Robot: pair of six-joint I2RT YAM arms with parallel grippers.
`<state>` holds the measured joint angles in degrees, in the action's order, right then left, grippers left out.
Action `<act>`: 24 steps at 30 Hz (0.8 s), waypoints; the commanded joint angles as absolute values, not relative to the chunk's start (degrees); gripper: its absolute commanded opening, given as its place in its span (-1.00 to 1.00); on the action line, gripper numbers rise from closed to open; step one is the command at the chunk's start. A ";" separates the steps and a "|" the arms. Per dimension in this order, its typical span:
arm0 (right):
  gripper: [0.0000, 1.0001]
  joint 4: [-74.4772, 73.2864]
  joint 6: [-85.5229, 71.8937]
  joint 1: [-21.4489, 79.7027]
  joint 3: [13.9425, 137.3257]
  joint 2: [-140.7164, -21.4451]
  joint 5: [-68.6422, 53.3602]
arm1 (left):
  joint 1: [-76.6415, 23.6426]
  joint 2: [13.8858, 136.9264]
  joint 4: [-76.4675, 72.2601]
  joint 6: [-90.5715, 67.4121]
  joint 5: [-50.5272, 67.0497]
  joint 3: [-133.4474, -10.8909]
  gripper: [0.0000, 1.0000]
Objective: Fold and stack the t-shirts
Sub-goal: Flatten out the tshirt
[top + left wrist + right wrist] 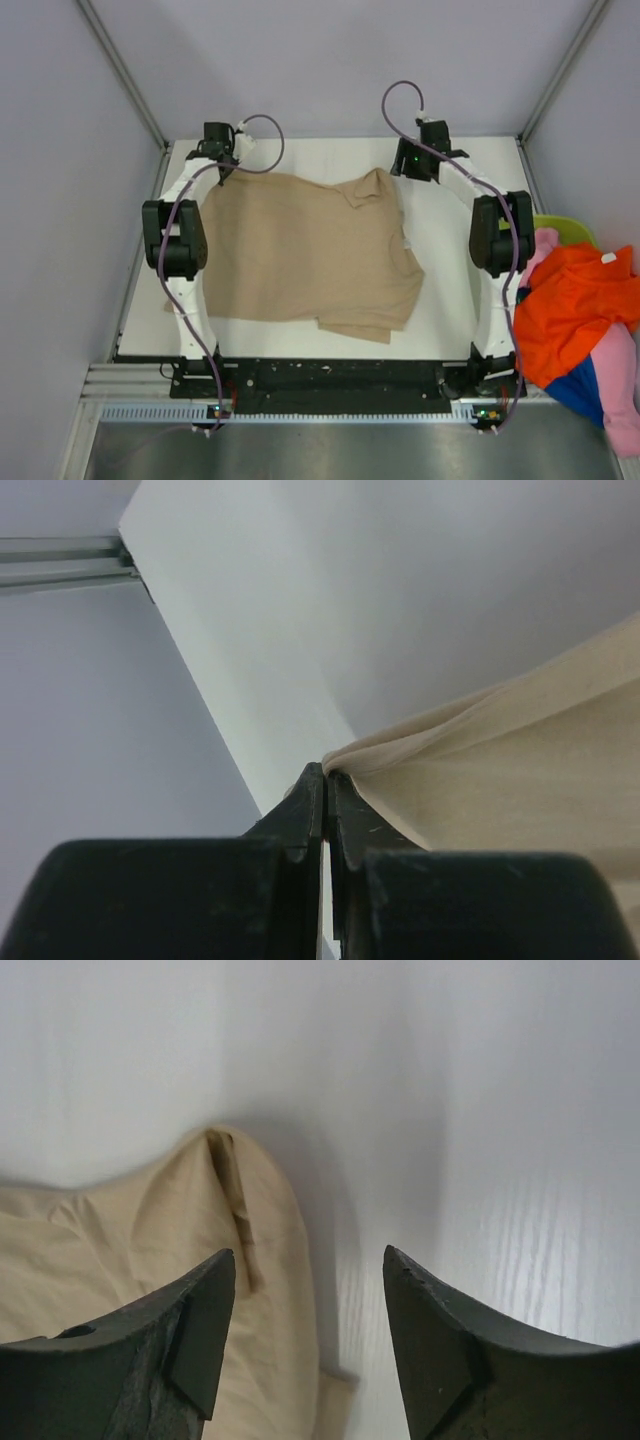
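— Where is the tan shirt (300,250)?
— It is spread flat over the middle of the desk (445,290), rather nearer the left edge. Its far side runs left to right along the desk's far edge, from one arm to the other.
— What about the left side?
— The left fingers (305,815) are pressed together on the shirt's far-left corner, close to the far-left corner of the desk. The cloth bunches into a small ridge where they pinch it.
— And the right?
— The right fingers (430,1330) are spread wide and hold nothing. They hang near the far edge, mostly over bare desk. The shirt's far-right corner, a raised peak of cloth, lies just to their left. I cannot tell whether one finger brushes it.
— Which arm takes that corner?
— Neither, I'd judge. The right one is just beside the corner and is moving away from it.
— Any others?
— An orange shirt (565,300), a pink shirt (625,380) and a blue shirt (578,392) are heaped beyond the right edge, by a green basket (562,227).
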<state>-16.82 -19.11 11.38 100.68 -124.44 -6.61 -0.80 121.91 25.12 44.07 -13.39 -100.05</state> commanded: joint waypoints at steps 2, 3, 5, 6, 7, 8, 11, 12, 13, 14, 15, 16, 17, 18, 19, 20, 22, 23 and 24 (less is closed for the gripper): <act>0.31 -23.72 -16.61 12.21 90.03 -111.55 -0.89 | -0.53 124.45 23.02 37.54 -16.52 -107.39 -0.59; 0.35 -24.34 -16.79 12.83 87.30 -109.27 -0.27 | -0.61 125.15 24.07 36.40 -16.70 -108.53 -0.21; 0.43 -26.18 -17.14 14.49 80.71 -105.05 2.54 | -0.53 124.63 26.62 34.55 -16.09 -109.86 0.32; 0.44 -27.06 -17.14 15.72 78.60 -102.68 4.20 | -0.44 123.24 27.67 33.85 -15.04 -109.60 0.40; 0.45 -28.29 -17.14 16.95 76.49 -100.66 5.87 | -0.44 121.40 28.56 33.58 -13.03 -108.90 0.45; 0.46 -29.69 -17.23 18.35 74.64 -98.29 7.37 | -0.35 118.59 29.09 33.57 -10.40 -107.50 0.48; 0.46 -33.82 -18.01 21.44 70.59 -91.34 9.14 | -0.44 107.09 31.28 36.55 -3.36 -99.96 0.49; 0.46 -35.32 -18.71 22.05 68.75 -89.32 9.49 | -0.35 103.22 32.86 38.30 -1.51 -97.15 0.49; 0.46 -36.29 -19.33 22.50 66.56 -86.86 9.41 | -0.44 99.96 34.61 41.28 -0.28 -93.73 0.49; 0.46 -36.82 -20.12 22.76 64.45 -84.40 8.80 | -0.44 96.45 37.15 44.27 1.56 -88.82 0.48; 0.46 -36.91 -20.91 23.02 61.64 -82.46 7.31 | -0.35 93.63 39.35 46.99 1.93 -85.29 0.48; 0.46 -36.74 -22.05 23.11 59.26 -80.44 5.99 | -0.35 90.65 41.55 50.15 1.85 -80.82 0.48; 0.46 -35.87 -23.19 23.46 56.54 -79.29 4.24 | -0.44 87.83 43.31 52.88 1.15 -77.03 0.47; 0.46 -33.95 -24.07 23.73 53.64 -78.41 2.48 | 1.30 85.71 44.03 55.17 0.53 -72.21 0.47; 0.46 -31.32 -24.87 24.17 51.18 -78.31 0.37 | 1.93 83.43 44.56 57.54 0.53 -67.81 0.46; 0.46 -29.20 -25.83 24.43 48.89 -78.92 -2.08 | 2.63 81.67 44.65 59.66 -1.56 -64.28 0.45; 0.42 -24.89 -26.98 24.70 46.77 -81.55 -5.09 | 4.39 78.67 45.26 62.48 -1.93 -58.38 0.44; 0.37 -23.13 -27.16 24.70 46.58 -83.30 -5.27 | 5.09 77.36 45.87 63.45 -1.85 -56.18 0.43; 0.30 -22.07 -27.07 24.70 46.84 -85.23 -5.19 | 5.62 76.04 46.40 64.24 -1.67 -54.34 0.43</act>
